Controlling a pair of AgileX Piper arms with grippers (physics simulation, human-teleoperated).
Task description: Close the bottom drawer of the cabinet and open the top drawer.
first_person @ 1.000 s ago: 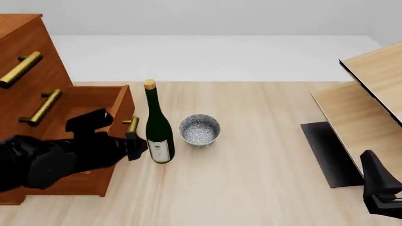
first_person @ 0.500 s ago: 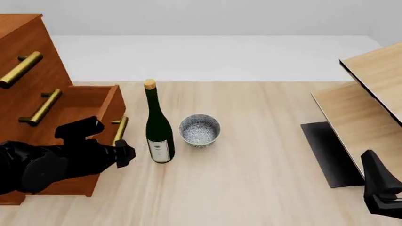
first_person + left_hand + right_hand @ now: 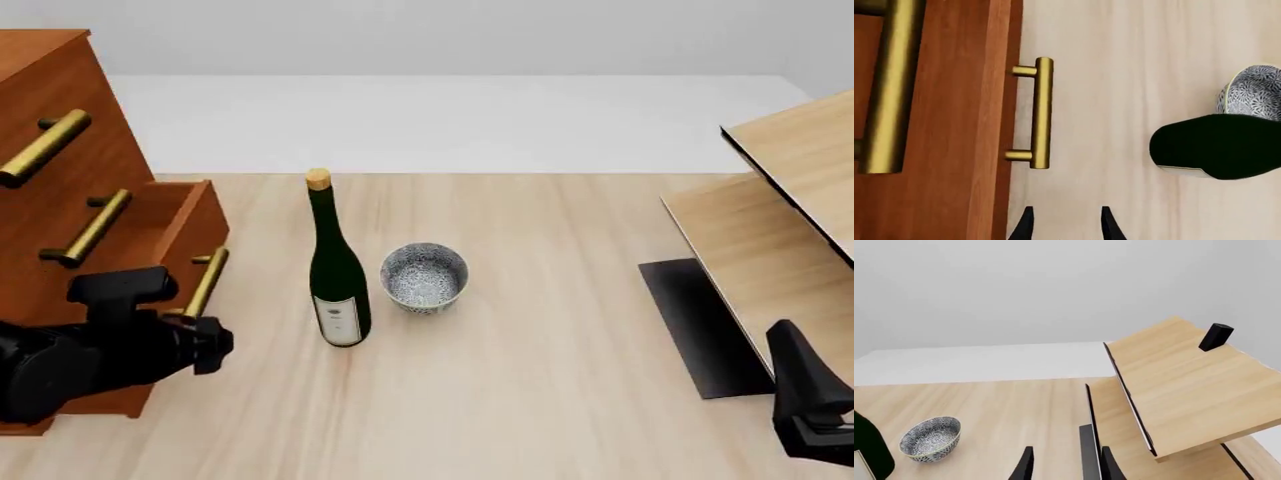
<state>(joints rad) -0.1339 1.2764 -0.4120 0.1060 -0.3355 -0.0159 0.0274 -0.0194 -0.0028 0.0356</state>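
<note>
The cabinet [image 3: 54, 150] stands at the left edge of the table [image 3: 534, 380], and its bottom drawer [image 3: 167, 245] is open only a little, its front standing out from the two drawers above. The left gripper [image 3: 214, 345] is just in front of this drawer front, beside the lower end of its brass handle [image 3: 204, 283]; in the left wrist view its two fingertips [image 3: 1025, 225] are apart with nothing between them, and the handle [image 3: 1041, 112] lies just ahead of them, so the gripper is open and holds nothing. The drawer is a stiff wooden box, and I judge it will slide straight and rather easily, so a flat push on the wooden front or on the bar should finish the closing; no grasp is needed for this. The top drawer [image 3: 40, 90] sits shut, high on the cabinet, and must be pulled, so there the fingers should close around the middle of its brass bar [image 3: 44, 147]. The metal is smooth and round, and a grip near one end could slip or twist. A wine bottle [image 3: 336, 265] and a patterned bowl [image 3: 424, 277] stand near the drawer, and the tall bottle may fall if the arm swings wide. The right gripper [image 3: 1064, 465] rests far away, open and empty, near the pale shelf [image 3: 1181, 385].
</note>
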